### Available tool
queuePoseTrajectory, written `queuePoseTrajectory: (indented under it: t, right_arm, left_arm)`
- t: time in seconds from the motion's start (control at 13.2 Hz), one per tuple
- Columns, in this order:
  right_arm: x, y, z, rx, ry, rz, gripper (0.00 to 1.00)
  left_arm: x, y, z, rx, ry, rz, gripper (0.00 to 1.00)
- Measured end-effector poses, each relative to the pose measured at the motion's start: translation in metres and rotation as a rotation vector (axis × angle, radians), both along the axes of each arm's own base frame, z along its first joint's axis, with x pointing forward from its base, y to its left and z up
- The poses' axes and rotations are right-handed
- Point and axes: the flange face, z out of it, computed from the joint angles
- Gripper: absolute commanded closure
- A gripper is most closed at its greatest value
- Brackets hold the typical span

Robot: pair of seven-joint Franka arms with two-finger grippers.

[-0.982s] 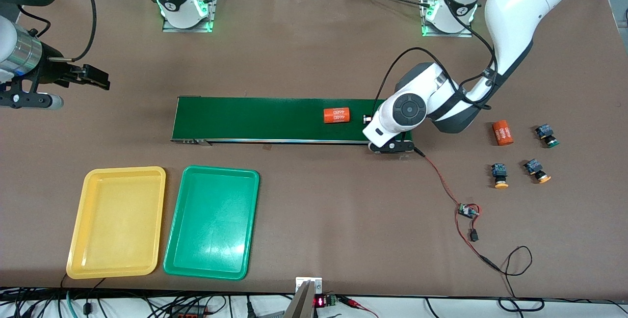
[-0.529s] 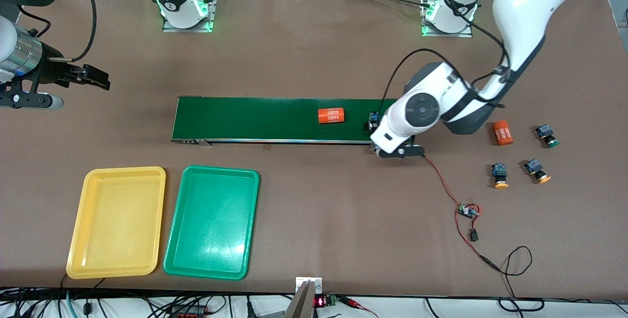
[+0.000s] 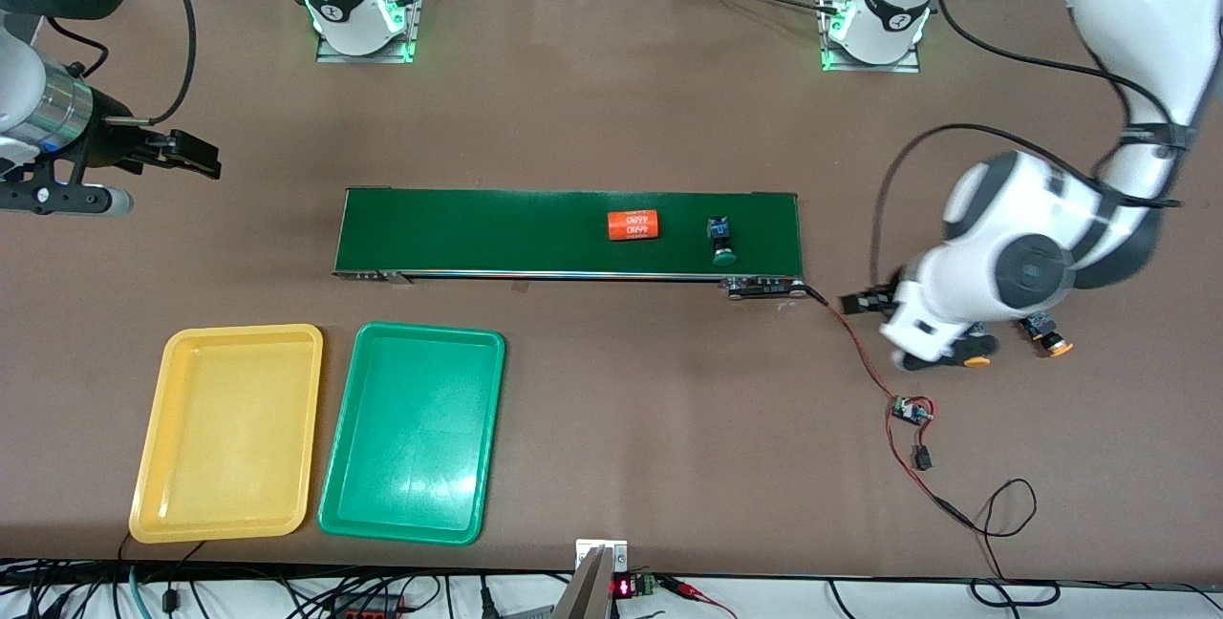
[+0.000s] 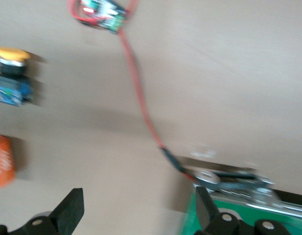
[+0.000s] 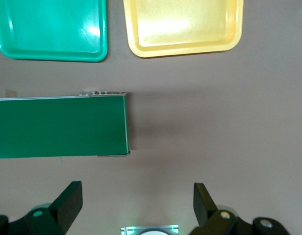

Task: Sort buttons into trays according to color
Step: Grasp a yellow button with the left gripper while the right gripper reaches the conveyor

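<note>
Buttons: small, light, rigid; round caps are looking slick, so the squarer black-and-blue body is the likelier place to grip.
Green button (image 3: 722, 242): lying on the belt (image 3: 478, 232), toward the left arm's end, beside the orange cylinder (image 3: 634, 225).
Orange button (image 4: 11, 77): lying on the table, partly hidden under the left arm; another orange button (image 3: 1048, 334) is resting just beside.
Left gripper (image 4: 136, 215): hanging over the table near the belt's end, fingers spread wide, carrying nothing.
Right gripper (image 5: 134, 208): waiting wide apart, carrying nothing, over the table off the belt's other end.
Trays: yellow tray (image 3: 229, 433) and green tray (image 3: 413, 433) sitting side by side, nearer the camera than the belt.

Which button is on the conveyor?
The green-capped button, lying on the dark-green conveyor belt beside the orange cylinder. The visible orange-capped buttons sit on the bare table toward the left arm's end.
</note>
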Motion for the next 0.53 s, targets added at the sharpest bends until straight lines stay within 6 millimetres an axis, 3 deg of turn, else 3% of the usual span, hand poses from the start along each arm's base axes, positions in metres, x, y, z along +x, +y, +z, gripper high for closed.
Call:
queuePoseTrajectory:
  t: [0.15, 0.23, 0.38, 0.53]
  right_arm:
    - [-0.011, 0.003, -0.009, 0.022, -0.026, -0.003, 0.0]
    - [-0.017, 0.005, -0.013, 0.025, -0.036, 0.0, 0.0]
    - [-0.023, 0.016, -0.022, 0.028, -0.057, 0.007, 0.0]
    - [-0.023, 0.044, -0.028, 0.026, -0.079, -0.014, 0.0]
  left_arm:
    - [0.008, 0.068, -0.023, 0.048, -0.01, -0.012, 0.0]
    - [0.012, 0.09, -0.035, 0.084, -0.031, -0.041, 0.0]
    - [0.016, 0.112, -0.057, 0.1, -0.055, -0.099, 0.0]
    - [0.015, 0.132, -0.085, 0.064, -0.069, -0.139, 0.0]
